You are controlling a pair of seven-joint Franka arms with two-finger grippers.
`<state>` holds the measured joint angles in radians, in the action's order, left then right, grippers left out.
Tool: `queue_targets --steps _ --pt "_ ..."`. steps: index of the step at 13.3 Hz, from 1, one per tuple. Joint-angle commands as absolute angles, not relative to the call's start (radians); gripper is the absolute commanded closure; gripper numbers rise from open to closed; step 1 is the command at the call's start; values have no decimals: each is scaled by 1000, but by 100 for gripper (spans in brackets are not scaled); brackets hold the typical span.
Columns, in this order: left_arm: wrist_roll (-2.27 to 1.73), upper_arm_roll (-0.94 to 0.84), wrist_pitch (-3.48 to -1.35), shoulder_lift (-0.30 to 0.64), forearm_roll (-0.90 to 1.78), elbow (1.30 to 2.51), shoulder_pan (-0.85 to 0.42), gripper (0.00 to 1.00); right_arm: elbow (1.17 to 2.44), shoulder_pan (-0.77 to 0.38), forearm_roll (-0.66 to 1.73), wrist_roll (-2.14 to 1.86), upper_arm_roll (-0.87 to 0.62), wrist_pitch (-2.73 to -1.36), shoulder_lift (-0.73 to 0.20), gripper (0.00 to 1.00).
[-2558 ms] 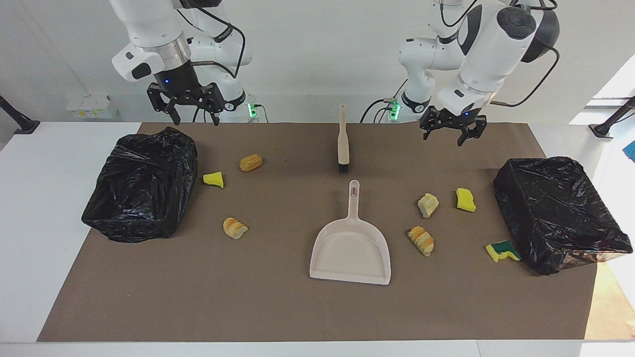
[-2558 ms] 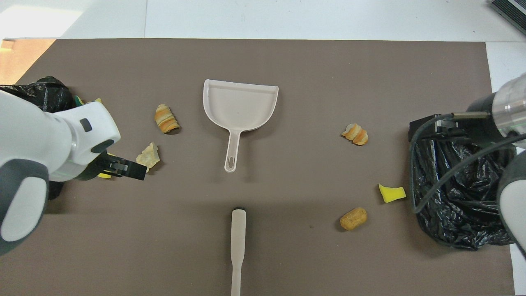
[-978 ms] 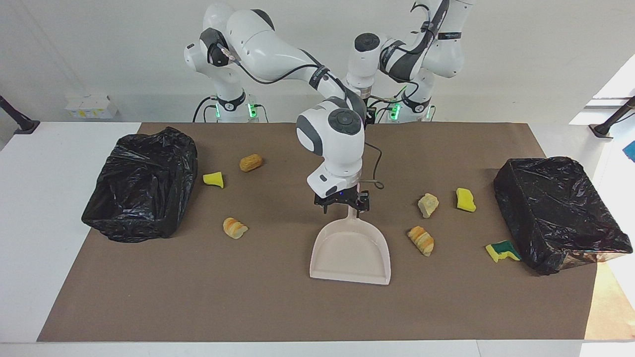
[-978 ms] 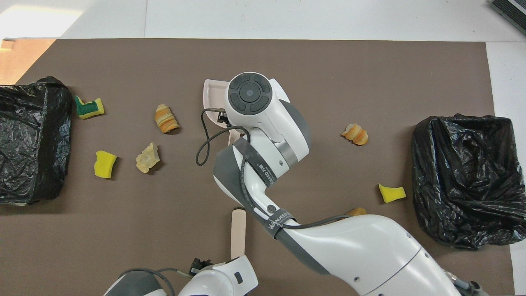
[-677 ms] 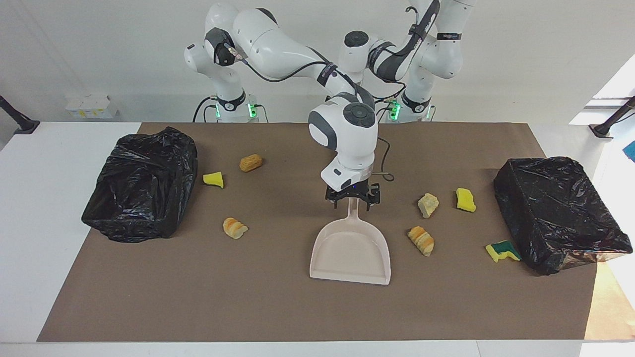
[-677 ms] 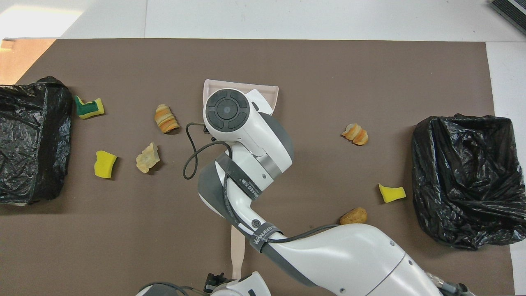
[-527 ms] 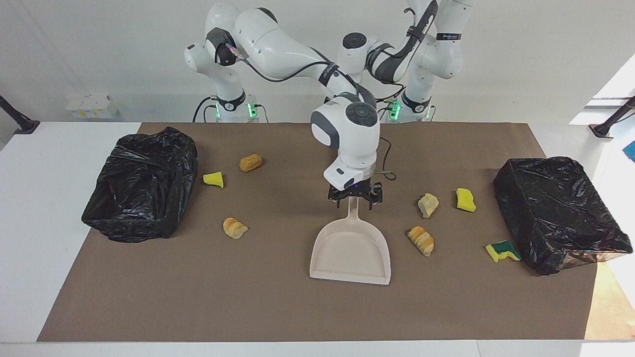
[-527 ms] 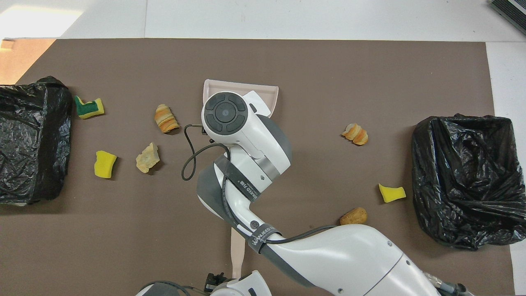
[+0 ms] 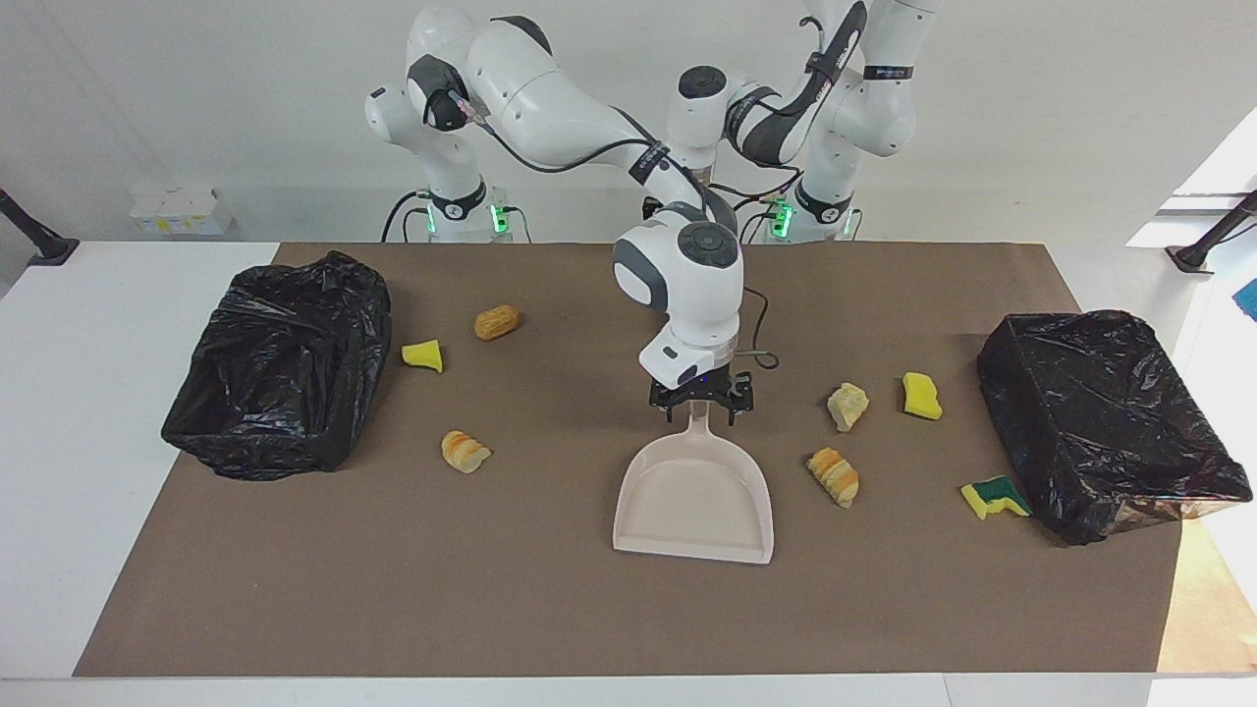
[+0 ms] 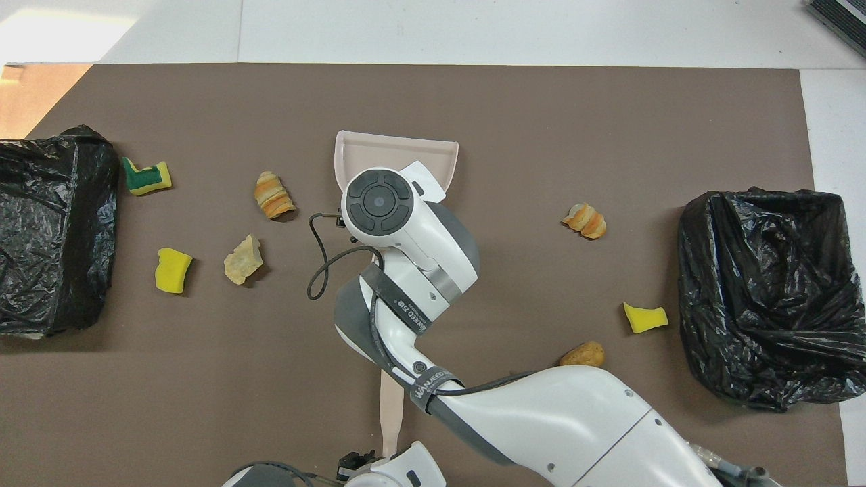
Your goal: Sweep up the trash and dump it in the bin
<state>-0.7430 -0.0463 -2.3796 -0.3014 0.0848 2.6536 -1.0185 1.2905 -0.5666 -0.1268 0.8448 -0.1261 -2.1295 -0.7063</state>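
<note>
Seven scraps (image 9: 838, 476) lie unswept; right end effector (image 9: 699, 409) open astride dustpan (image 9: 693, 496) handle, left end effector (hidden) unreadable.

The mat (image 9: 393, 589) is brown on a white worktop (image 9: 79, 412). The dustpan (image 9: 693, 501) is pale beige. Two bin bags (image 9: 280, 363) are shiny black. Beside the dustpan lies an orange-and-cream striped bread piece (image 9: 834, 476). One sponge (image 9: 994, 495) is yellow and green.

A grey strap (image 10: 431, 393) around the right arm's forearm reads roughly "WANJEED"; a second strap's lettering is unreadable.
</note>
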Motion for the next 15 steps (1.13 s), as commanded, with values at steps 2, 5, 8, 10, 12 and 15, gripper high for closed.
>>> queue_targets --steps 2,5,8,10,12,15 --pt "-787 -34 -2367 -310 94 2668 -1035 72 1322 -558 -161 881 -133 -2152 -677 28" --pt "-765 -29 -2324 -308 94 2663 -1020 100 1338 -555 -160 882 -135 -2154 -670 62" --pt "-738 -26 -2185 -337 81 2623 -925 100 1364 -554 -155 882 -137 -2154 -657 100" --pt "-718 -25 -2078 -359 68 2573 -852 100 1368 -548 -152 861 -137 -2154 -649 100" --pt "-718 -25 -1995 -388 29 2525 -764 100 1368 -517 -141 784 -138 -2134 -621 100" --pt "-692 -25 -1895 -384 -31 2409 -616 100 1381 -466 -141 533 -137 -2079 -581 100"
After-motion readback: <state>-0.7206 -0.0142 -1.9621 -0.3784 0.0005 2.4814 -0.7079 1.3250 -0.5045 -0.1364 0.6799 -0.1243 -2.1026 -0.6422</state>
